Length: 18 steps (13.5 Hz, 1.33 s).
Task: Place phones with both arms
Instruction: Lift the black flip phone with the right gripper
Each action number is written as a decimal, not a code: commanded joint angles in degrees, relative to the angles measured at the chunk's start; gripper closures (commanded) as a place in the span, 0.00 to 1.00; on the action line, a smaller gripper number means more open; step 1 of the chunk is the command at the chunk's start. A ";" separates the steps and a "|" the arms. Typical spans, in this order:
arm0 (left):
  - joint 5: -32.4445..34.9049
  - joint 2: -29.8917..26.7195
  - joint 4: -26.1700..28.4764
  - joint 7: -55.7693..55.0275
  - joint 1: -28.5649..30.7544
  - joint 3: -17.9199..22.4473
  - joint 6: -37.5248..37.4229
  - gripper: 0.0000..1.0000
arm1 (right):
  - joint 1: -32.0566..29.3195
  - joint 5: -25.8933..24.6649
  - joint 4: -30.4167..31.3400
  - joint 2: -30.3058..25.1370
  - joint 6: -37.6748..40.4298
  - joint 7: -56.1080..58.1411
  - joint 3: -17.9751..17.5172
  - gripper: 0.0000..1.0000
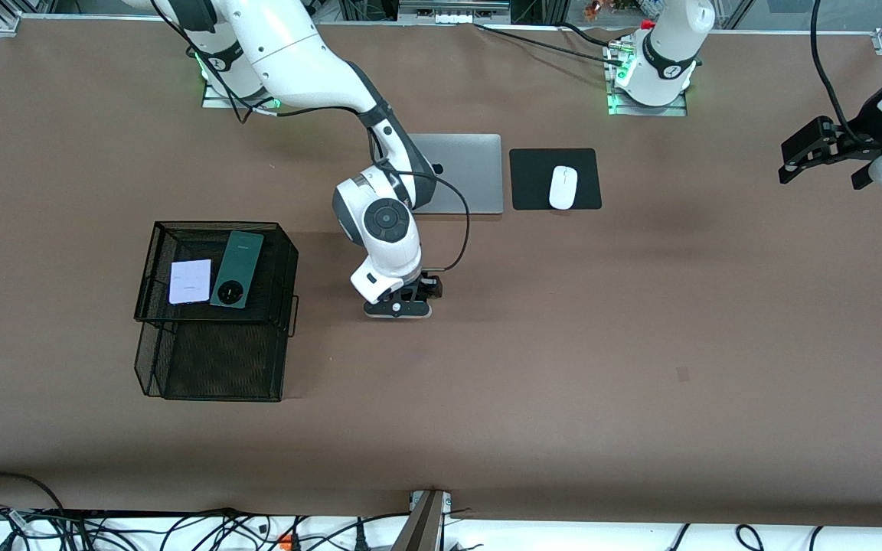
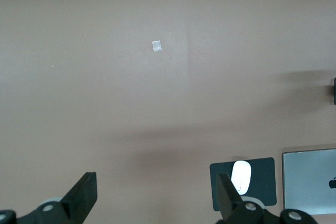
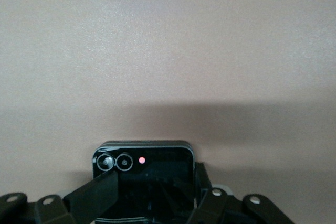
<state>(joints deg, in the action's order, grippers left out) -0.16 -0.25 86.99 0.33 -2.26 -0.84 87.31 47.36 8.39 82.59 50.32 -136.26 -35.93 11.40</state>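
You are lining up the open right pincer [image 3: 152,195] on the black phone [image 3: 143,174] lying mid-bench; next, lift it toward the basket [image 1: 215,229]. Left pincer [image 2: 157,203] is waiting, fully spread, holding nothing.

black phone [image 3: 143,174] flat on table

Silver laptop [image 1: 465,172] beside white mouse [image 1: 563,187] on black pad [image 1: 533,180].

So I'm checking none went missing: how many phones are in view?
3. The pale lilac-white phone and the dark green phone lie side by side on the black mesh tray. The black phone is on the table, between the open fingers of the right claw. None seems hidden.
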 commanded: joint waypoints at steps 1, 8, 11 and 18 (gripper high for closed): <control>-0.02 -0.19 -0.86 -0.25 -0.02 -0.12 -1.00 0.00 | 0.19 2.49 -0.06 -0.13 -1.03 -0.99 -0.07 0.33; -0.02 -0.27 -0.86 -0.25 -0.02 -0.12 -1.00 0.00 | 0.01 6.46 -0.15 -1.89 -0.59 -0.64 -0.07 0.03; -0.02 -0.27 -0.86 -0.33 -0.02 -0.12 -1.00 0.00 | 0.27 8.74 -0.24 -1.81 -1.11 -0.81 -0.07 0.01; -0.02 -0.18 -0.86 -0.33 -0.02 -0.12 -1.00 0.00 | 1.68 7.87 0.55 -1.28 -0.59 1.74 -0.07 0.01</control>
<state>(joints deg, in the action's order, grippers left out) -0.16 -0.26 86.94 0.33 -2.26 -0.84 87.31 48.43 15.93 81.99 49.79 -136.87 -35.51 11.23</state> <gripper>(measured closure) 0.000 0.009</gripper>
